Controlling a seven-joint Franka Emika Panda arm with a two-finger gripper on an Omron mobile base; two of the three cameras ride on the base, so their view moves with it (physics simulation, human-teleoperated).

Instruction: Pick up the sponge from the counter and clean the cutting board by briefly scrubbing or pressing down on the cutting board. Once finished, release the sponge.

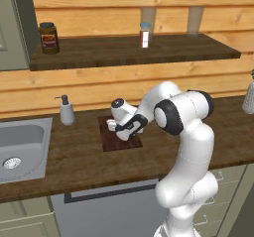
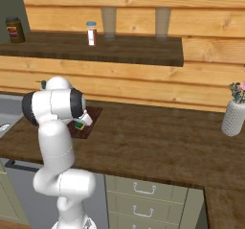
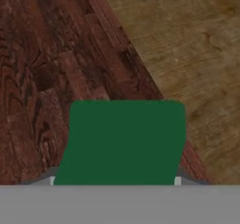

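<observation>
The green-topped sponge (image 3: 123, 141) sits low on the dark reddish cutting board (image 3: 42, 78), near the board's right edge in the hand view. My gripper (image 3: 115, 182) is shut on the sponge, with its tips just showing at the sponge's two lower corners. From the right base view the sponge (image 2: 79, 125) shows green over yellow on the cutting board (image 2: 88, 127), directly under my gripper (image 2: 82, 120). In the left base view the hand (image 1: 128, 127) hangs over the cutting board (image 1: 111, 143), and the arm hides the sponge. The board lies on the counter (image 1: 74, 156).
A grey sink (image 1: 20, 147) is set into the counter at the left, with a soap dispenser (image 1: 66, 110) behind its corner. A jar (image 1: 49, 37) and a small bottle (image 1: 144, 34) stand on the upper shelf (image 1: 99, 52). A flower vase (image 2: 234, 113) stands far right.
</observation>
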